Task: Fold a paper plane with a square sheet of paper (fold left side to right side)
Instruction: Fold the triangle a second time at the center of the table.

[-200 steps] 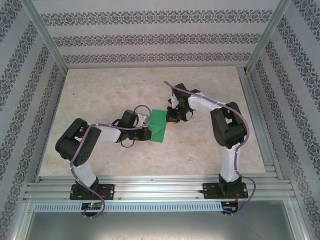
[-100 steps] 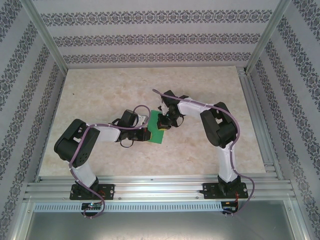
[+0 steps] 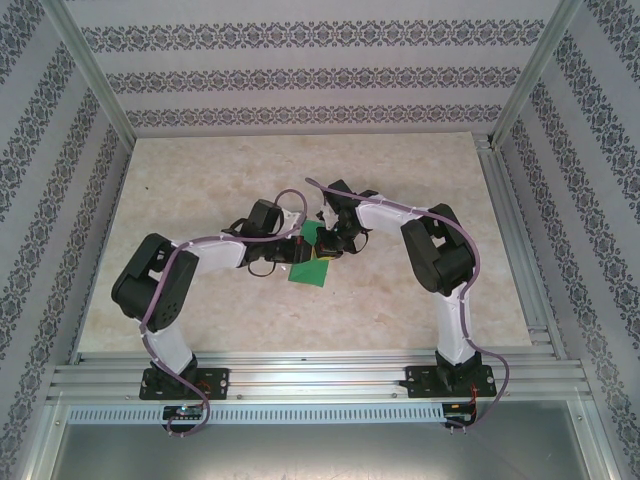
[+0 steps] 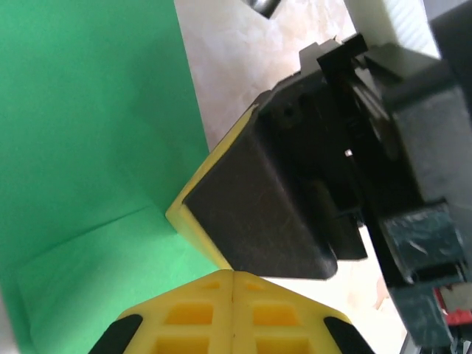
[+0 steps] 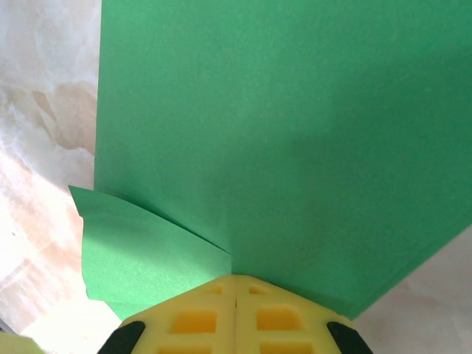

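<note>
Jaws of your left gripper (image 4: 233,295) are pressed together, their tips at a crease in the square sheet of paper (image 3: 312,272), mid-bench (image 3: 200,170). Your right gripper (image 5: 234,291) has its jaws closed too, seemingly pinching the sheet's edge. Since half a second ago, your left gripper has swung towards the right one, and less green shows.

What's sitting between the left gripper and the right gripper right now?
The thin bright green paper sheet, partly folded, lies between the left gripper and the right gripper in the top external view.
</note>
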`<state>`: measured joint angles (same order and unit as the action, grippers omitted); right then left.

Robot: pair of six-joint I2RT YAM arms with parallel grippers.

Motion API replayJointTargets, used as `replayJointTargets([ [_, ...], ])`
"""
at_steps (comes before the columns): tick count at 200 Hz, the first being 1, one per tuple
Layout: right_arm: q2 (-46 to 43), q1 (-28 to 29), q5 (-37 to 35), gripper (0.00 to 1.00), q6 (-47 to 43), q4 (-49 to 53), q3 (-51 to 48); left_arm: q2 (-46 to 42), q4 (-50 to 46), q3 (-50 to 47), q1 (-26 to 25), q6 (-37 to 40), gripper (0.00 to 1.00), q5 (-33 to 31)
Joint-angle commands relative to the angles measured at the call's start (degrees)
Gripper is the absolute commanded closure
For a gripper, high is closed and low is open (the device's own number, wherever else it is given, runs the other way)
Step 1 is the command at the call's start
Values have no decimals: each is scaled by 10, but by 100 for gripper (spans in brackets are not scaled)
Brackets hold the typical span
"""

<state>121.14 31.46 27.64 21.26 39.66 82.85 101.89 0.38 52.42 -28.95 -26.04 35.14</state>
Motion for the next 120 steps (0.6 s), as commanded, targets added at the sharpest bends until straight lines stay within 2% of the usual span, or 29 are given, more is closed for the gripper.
replayJointTargets([
  [1,19,-3,-41,97,-11,23,-11,31,-12,7,-4,7,95,12],
  [50,21,-3,-51,97,-16,32,-9,52,-25,-9,-3,22,96,-8],
  [120,24,-5,-79,97,-30,56,-7,15,-21,-90,11,28,96,-22],
])
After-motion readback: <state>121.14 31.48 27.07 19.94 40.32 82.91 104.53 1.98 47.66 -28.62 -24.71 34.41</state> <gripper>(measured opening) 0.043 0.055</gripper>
